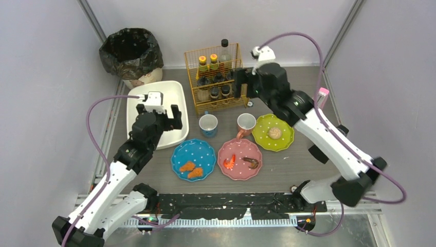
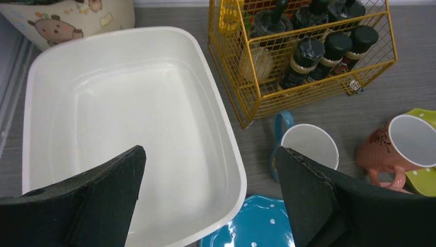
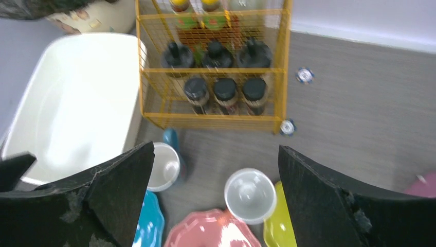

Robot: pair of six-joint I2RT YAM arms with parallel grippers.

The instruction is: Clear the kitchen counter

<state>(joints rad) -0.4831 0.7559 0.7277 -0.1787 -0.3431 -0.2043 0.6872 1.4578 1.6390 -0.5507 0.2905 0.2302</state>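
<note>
1. Nearest the arm bases, three dotted plates sit on the kitchen counter [image 1: 308,164], the grey wood-grain top that fills the walled cell: a blue plate [image 1: 203,152] with two fried pieces [image 1: 191,169], a pink plate [image 1: 240,172] just beside it with a red piece [image 1: 230,162] and a brown piece [image 1: 251,162], and a green plate [image 1: 284,139] further right holding a round beige item [image 1: 275,133].
2. Behind the plates stand a blue mug [image 1: 208,125] and a pink mug [image 1: 246,123], both upright, the pink one touching the green plate's edge.
3. The left gripper [image 2: 211,157] hangs over the near end of the white tub [image 1: 172,88], its fingers spread wide with nothing between them (the tub's visible interior is bare).
4. The right gripper [image 3: 216,152] hovers near the right side of the yellow wire rack [image 1: 216,100], behind the pink mug; its fingers are likewise spread wide and hold nothing.
5. The rack holds dark-capped bottles [image 3: 225,91] in front and taller ones behind.
6. Farthest back, at the left corner, is a bin lined with a black bag [image 1: 131,51].
</note>
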